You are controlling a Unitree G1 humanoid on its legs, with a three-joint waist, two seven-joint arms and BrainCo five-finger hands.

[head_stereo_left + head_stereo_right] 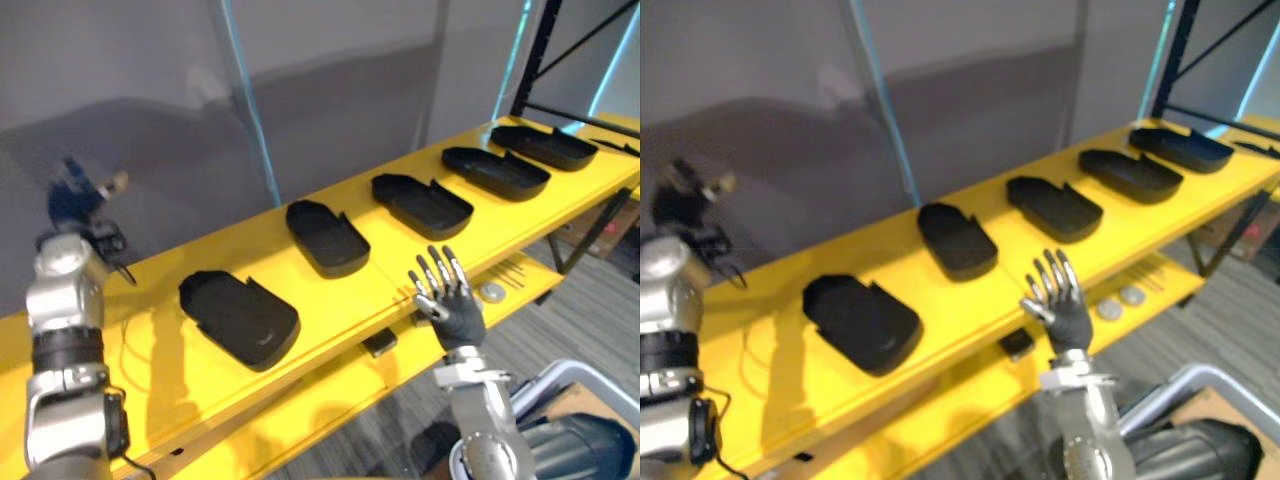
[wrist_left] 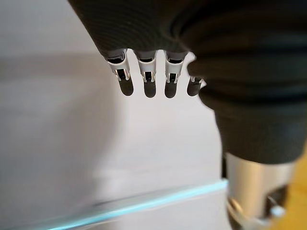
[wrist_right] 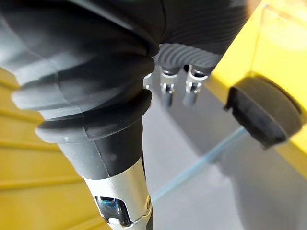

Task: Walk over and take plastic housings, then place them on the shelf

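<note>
Several black plastic housings lie in a row on the yellow shelf (image 1: 330, 300). The nearest housing (image 1: 238, 318) is at the left, another housing (image 1: 327, 237) is beside it, and the farthest housing (image 1: 545, 146) is at the right end. My right hand (image 1: 452, 302) is raised in front of the shelf's front edge, open, fingers straight up and holding nothing. In the right wrist view its fingers (image 3: 177, 87) point past one housing's end (image 3: 264, 116). My left hand (image 1: 76, 197) is lifted above the shelf's left end, open and empty, with its fingers (image 2: 149, 79) straight in the left wrist view.
A lower yellow shelf level (image 1: 520, 280) carries two small round discs (image 1: 492, 293) and a small black piece (image 1: 380, 343). A grey wall (image 1: 350, 70) stands behind the shelf. A black rack upright (image 1: 540, 50) rises at the far right.
</note>
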